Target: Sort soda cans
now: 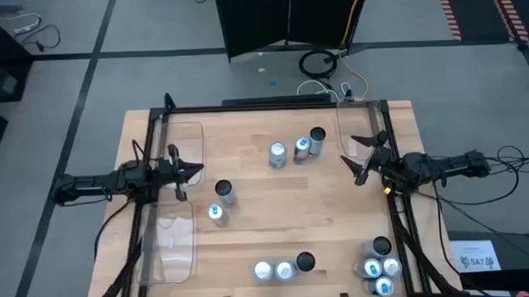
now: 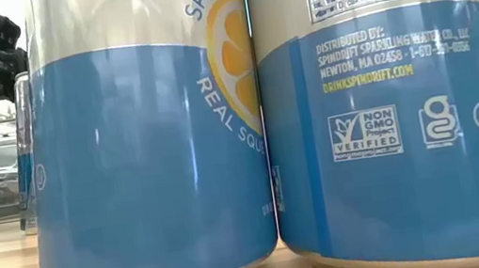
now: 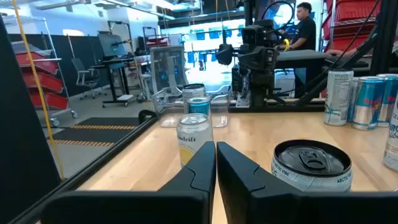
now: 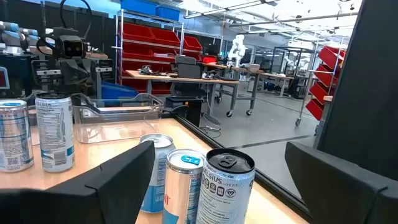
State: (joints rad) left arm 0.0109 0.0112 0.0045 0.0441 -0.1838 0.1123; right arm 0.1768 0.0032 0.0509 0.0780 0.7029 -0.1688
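Observation:
Soda cans stand upright on the wooden table in groups: three at the far middle [image 1: 300, 147], two left of centre [image 1: 220, 203], three at the near edge [image 1: 284, 269] and several at the near right corner [image 1: 380, 266]. My left gripper [image 1: 193, 171] hovers shut over the table's left side, level and pointing right, just short of the left pair; a dark-topped can [image 3: 311, 165] stands just ahead of it. My right gripper [image 1: 357, 158] is open at the right side, pointing left. The far-middle cans [image 4: 227, 180] stand ahead of its spread fingers [image 4: 118, 174], apart from them.
Two clear plastic trays lie along the left edge and another [image 1: 356, 128] at the far right. A dark frame [image 1: 272, 106] borders the table. In the low view, two blue cans [image 2: 149, 166] at the near edge block most of the scene.

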